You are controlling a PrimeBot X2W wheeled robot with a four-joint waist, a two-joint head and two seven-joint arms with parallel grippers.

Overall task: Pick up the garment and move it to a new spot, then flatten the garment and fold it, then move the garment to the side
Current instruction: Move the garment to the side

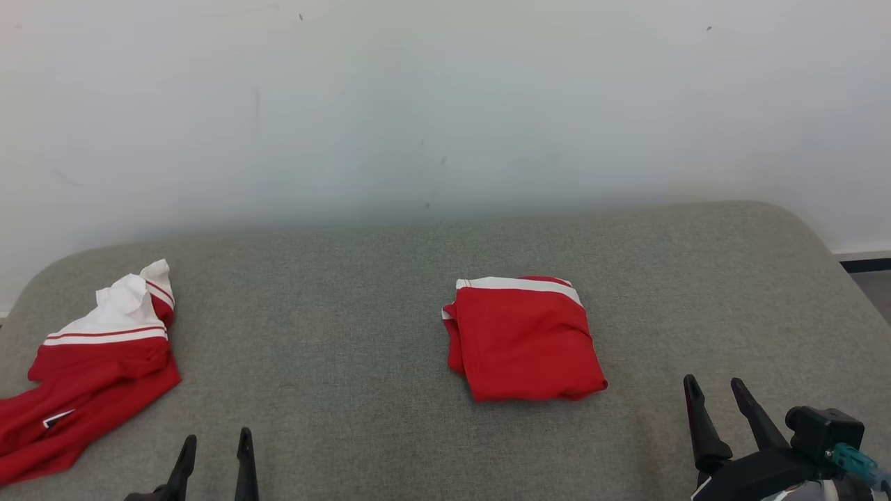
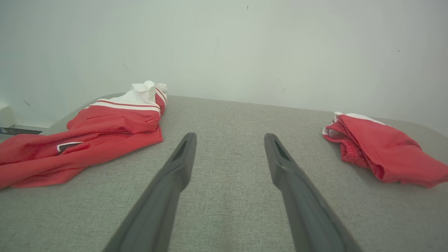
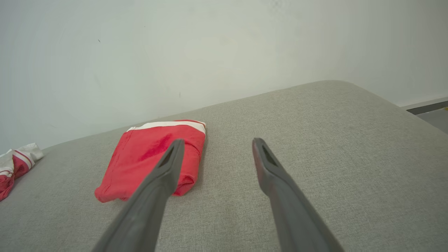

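A folded red garment with a white band (image 1: pixel 525 341) lies near the middle of the grey cushioned surface (image 1: pixel 348 334); it also appears at the right of the left wrist view (image 2: pixel 381 150) and left of centre in the right wrist view (image 3: pixel 150 159). A second red and white garment (image 1: pixel 90 369) lies crumpled at the far left (image 2: pixel 94 136). My left gripper (image 1: pixel 216 442) stands open at the bottom left, holding nothing (image 2: pixel 229 138). My right gripper (image 1: pixel 713 386) is open at the bottom right, just right of the folded garment and clear of it (image 3: pixel 217 143).
A pale wall (image 1: pixel 445 104) rises straight behind the surface. The surface's rounded right corner (image 1: pixel 821 243) drops to a floor strip with a dark skirting (image 1: pixel 866 264). Bare grey fabric lies between the two garments.
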